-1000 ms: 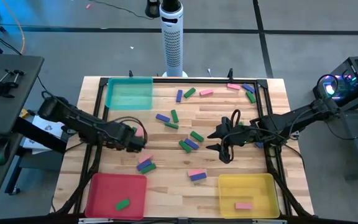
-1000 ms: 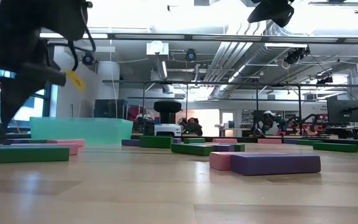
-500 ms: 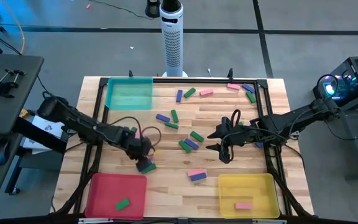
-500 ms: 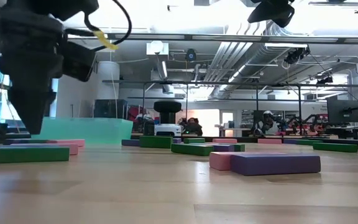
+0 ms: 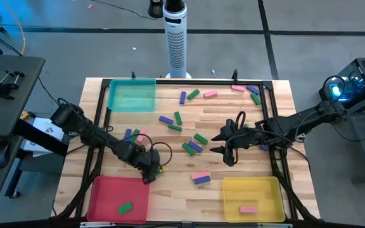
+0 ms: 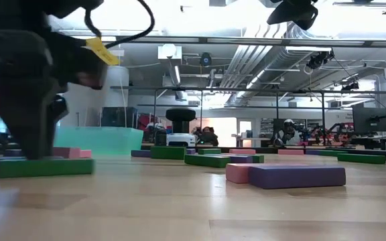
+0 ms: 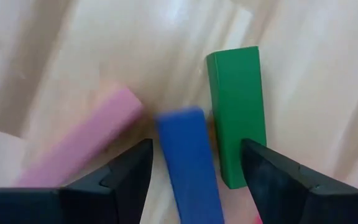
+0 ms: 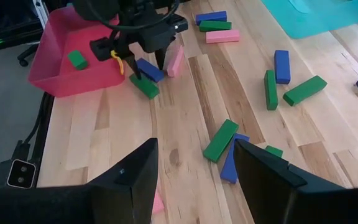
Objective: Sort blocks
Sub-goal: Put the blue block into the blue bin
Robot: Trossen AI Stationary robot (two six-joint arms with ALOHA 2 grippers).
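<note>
The left gripper [image 7: 191, 155] hangs spread wide over a blue block [image 7: 188, 165], flanked by a pink block [image 7: 86, 146] and a green block [image 7: 236, 112], near the red tray [image 5: 106, 190]. The high view hides them. The right gripper [image 5: 224, 144], released, waits mid-table.

Left pincer [image 5: 149, 177] lowered, fingers spread; right pincer [image 5: 222, 144] open, raised.
</note>
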